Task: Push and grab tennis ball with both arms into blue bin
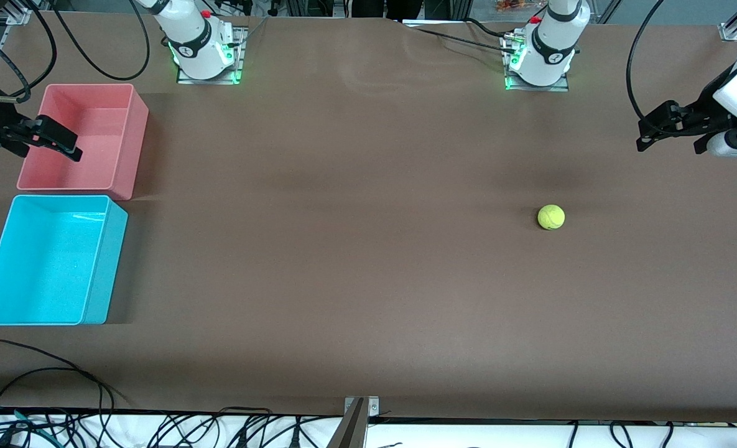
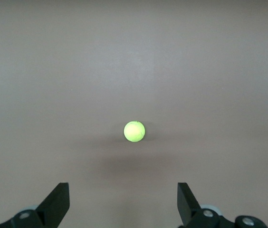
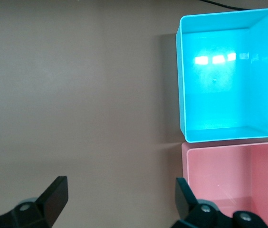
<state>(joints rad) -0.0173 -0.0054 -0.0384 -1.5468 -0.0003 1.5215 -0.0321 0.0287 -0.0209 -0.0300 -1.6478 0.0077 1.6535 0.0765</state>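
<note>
Waiting at the outset, both arms hang high with nothing held. The left gripper (image 1: 645, 138) hovers over the table's left-arm end, fingers spread wide apart and empty; its wrist view shows the tennis ball (image 2: 134, 131) on bare brown table (image 1: 356, 249) ahead of it. The ball (image 1: 551, 217) lies well apart from the blue bin (image 1: 104, 261), which sits at the right arm's end, just beside the pink bin (image 1: 125, 143) and nearer the front camera. The right gripper (image 1: 73, 149) hangs over the pink bin, fingers likewise apart. Next, I judge, the left gripper must drop beside the ball and push it toward the right arm's reach.
</note>
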